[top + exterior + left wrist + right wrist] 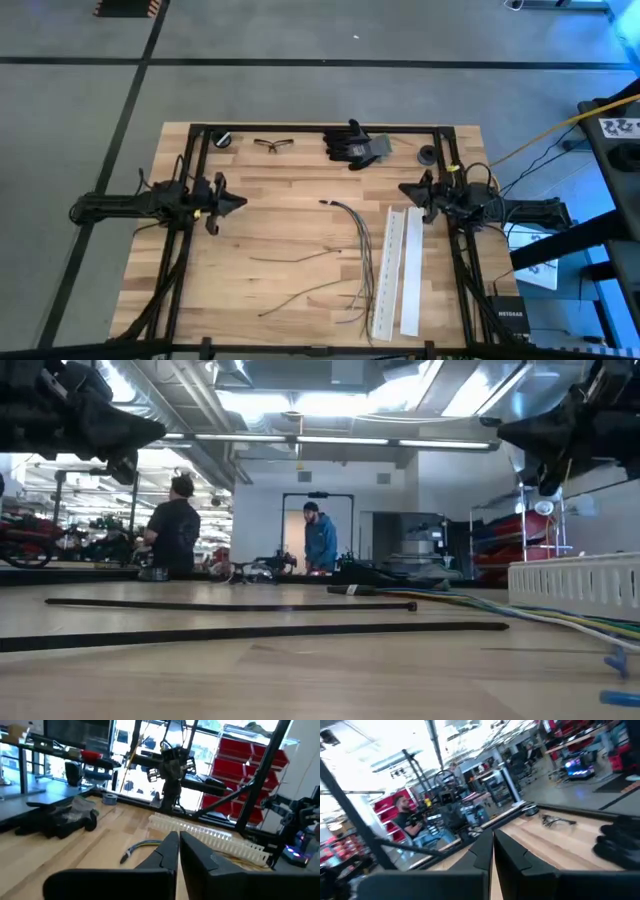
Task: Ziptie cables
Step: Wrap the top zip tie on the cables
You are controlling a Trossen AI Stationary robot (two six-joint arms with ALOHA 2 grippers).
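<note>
loose cables [352, 262] lie on the near half of the wooden table [250, 230], a bundled group running toward the near edge just beside two white strips [397, 272], with black zip ties scattered further to the left. farther back, the left gripper [237, 201] hangs above the table's left side with its fingers [167, 855] pressed together, holding nothing. opposite it, the right gripper [405, 189] hovers by the far ends of the strips, fingers [487, 851] likewise closed and empty. at the far edge sit safety glasses [273, 145], black gloves [352, 143] and a tape roll [224, 139]. beyond the table, two people [175, 525] stand in the room.
</note>
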